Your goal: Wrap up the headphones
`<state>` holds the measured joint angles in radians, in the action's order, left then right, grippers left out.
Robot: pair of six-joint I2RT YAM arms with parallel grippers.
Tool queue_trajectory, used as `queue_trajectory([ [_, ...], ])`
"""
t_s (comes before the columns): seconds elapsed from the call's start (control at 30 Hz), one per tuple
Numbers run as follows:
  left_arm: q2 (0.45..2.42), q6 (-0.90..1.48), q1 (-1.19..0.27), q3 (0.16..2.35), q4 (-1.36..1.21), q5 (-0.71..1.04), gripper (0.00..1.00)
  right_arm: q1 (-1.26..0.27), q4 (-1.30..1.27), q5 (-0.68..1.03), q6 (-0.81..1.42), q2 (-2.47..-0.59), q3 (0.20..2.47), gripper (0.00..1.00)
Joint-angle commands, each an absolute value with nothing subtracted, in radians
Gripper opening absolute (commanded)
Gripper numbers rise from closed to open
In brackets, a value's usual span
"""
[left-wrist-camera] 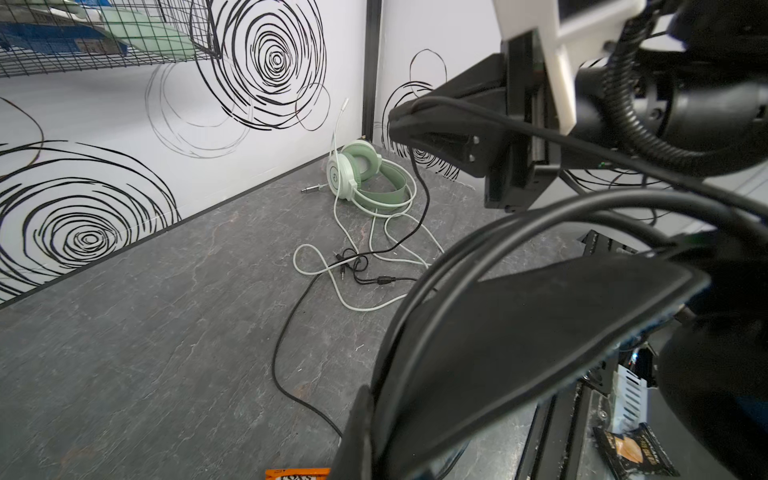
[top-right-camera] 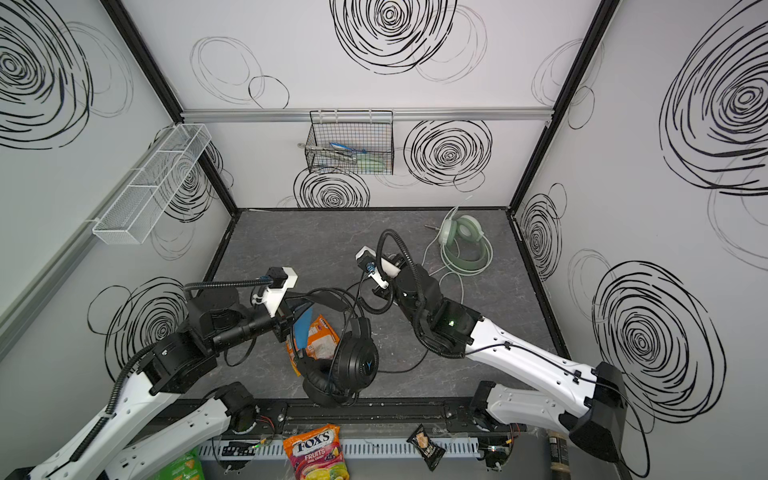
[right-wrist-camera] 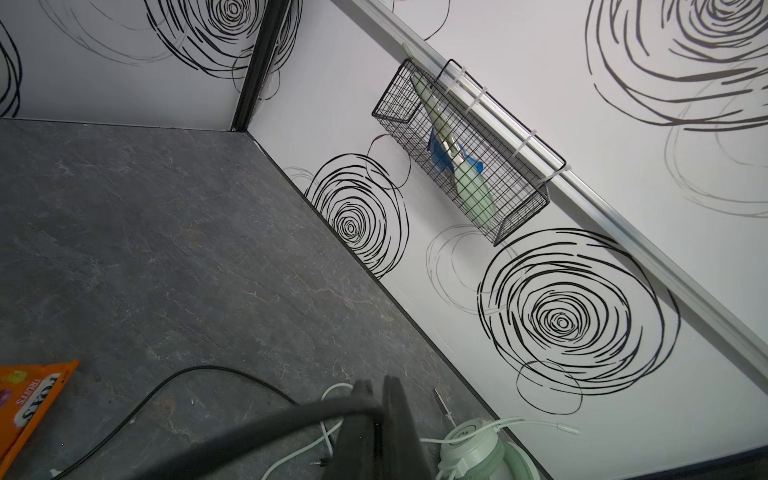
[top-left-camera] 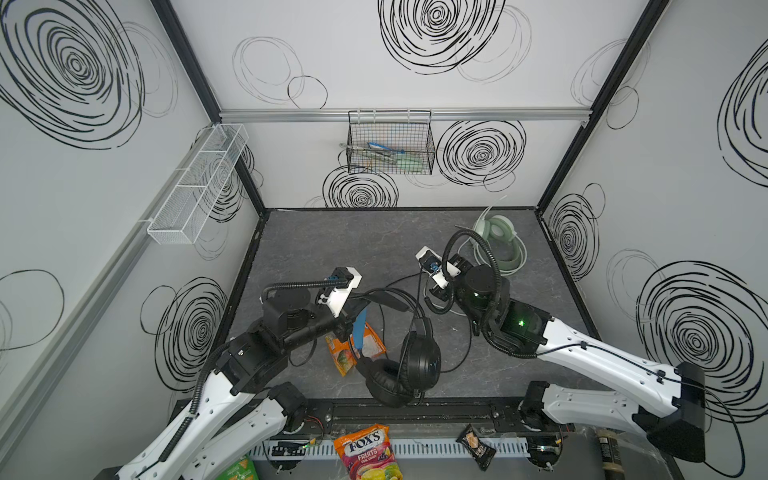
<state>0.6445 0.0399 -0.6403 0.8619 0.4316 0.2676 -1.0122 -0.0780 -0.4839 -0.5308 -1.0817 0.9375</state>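
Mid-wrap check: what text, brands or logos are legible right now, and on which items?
"FOX'S FRUITS": pink-and-yellow candy bag in front of the grey table.
"FOX'S FRUITS", seen upside down: orange candy packet on that table.
Blue Y-shaped mark, no words: ear cup of the black headphones.
Too blurred to read: small dark sachet, green packet, round mark on the mint-green headphones.

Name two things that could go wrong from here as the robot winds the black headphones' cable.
1. The black cable, pinched in the right claw, crosses the white cable; pulling may tangle them and drag the green headphones.
2. The black headphones hang by the headband from the left claw, close to a candy bag; the swinging ear cups could knock it, or the headband could slip free.
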Motion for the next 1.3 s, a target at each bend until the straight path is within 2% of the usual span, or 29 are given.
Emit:
queue_trajectory([
  [0.0,0.617,0.112,-0.641,0.918,0.288,0.35,0.0,-1.008,-0.152,-0.413,-0.502,-1.048,0.911,0.05],
  [0.3,0.608,0.258,-0.641,0.957,0.167,0.359,0.0,-1.01,-0.322,-0.151,-0.484,-0.937,0.76,0.26],
  [0.57,0.638,0.312,-0.641,0.986,0.137,0.301,0.0,-1.009,-0.39,-0.053,-0.46,-0.967,0.709,0.35],
  [0.77,0.64,0.401,-0.641,0.976,0.031,0.301,0.0,-1.01,-0.493,-0.004,-0.431,-0.975,0.644,0.45],
  [1.27,0.674,0.554,-0.641,1.007,-0.146,0.295,0.0,-1.003,-0.593,0.032,-0.369,-1.033,0.609,0.48],
])
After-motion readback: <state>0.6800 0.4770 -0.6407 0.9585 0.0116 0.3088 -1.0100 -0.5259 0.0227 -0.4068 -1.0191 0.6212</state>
